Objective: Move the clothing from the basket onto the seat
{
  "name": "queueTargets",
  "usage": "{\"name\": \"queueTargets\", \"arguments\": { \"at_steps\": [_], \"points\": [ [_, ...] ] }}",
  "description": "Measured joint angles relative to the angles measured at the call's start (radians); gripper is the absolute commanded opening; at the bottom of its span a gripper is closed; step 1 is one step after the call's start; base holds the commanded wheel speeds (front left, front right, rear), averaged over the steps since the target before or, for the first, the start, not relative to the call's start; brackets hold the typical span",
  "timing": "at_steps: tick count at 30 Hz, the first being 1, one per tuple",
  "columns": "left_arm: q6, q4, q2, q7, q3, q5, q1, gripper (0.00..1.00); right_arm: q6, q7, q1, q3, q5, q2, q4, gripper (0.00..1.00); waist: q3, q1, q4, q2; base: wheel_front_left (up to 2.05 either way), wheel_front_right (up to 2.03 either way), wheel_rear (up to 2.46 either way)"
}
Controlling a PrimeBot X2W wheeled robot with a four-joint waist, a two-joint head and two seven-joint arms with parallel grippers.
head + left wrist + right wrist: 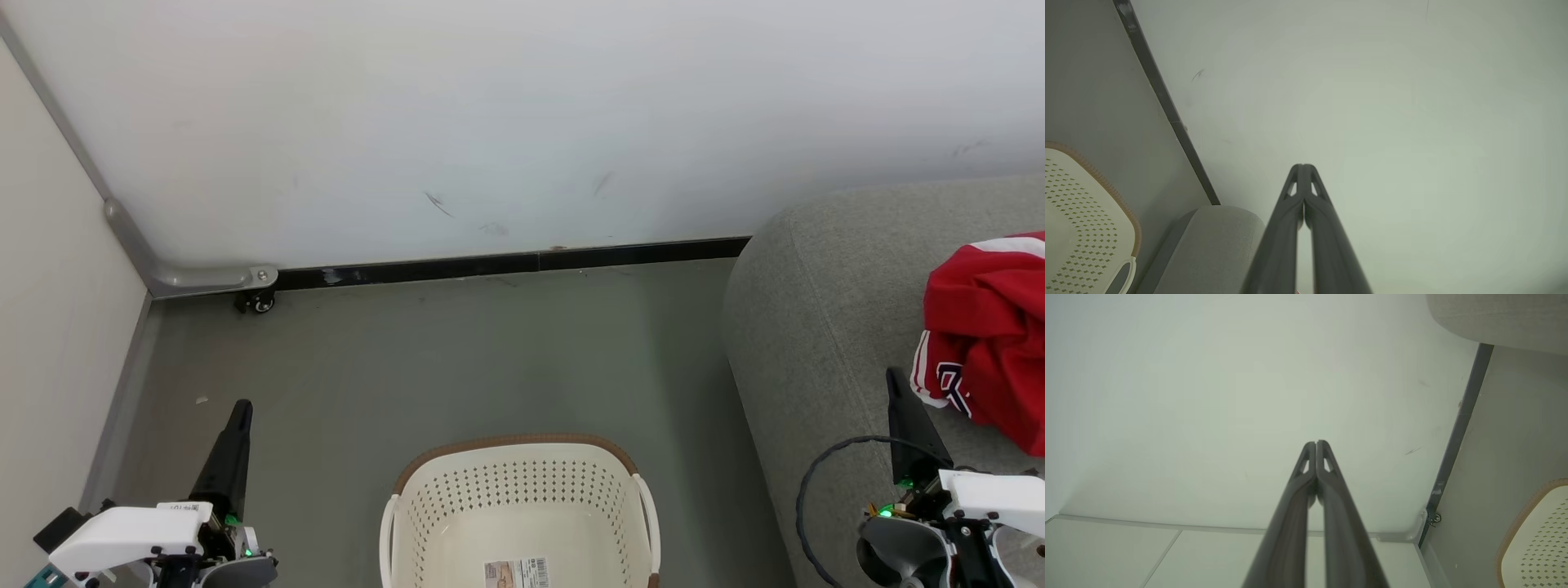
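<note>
The job looks done to me: what shows of the basket (pixel 522 498) is bare, the red clothing (pixel 992 327) lies heaped on the seat (pixel 816 327), and the left tool (pixel 242 408) and right tool (pixel 895 377) are pinched closed, holding nothing.

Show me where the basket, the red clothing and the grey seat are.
basket (pixel 522 488): head view, on its perforated far wall.
clothing (pixel 992 327): head view, middle of the red fabric.
seat (pixel 816 343): head view, bare grey cushion top.
</note>
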Motion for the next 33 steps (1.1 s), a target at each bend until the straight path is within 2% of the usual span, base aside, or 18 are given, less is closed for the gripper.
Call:
{"name": "queueTargets", "arguments": {
  "at_steps": [33],
  "points": [
    [0.01, -0.049, 0.0, -0.002, -0.008, -0.018, 0.002, 0.0, 0.0, 0.001, 0.0, 0.001, 0.008, 0.0, 0.0, 0.0, 0.001, -0.0002, 0.0, 0.0, 0.0, 0.0, 0.0]
  ]
}}
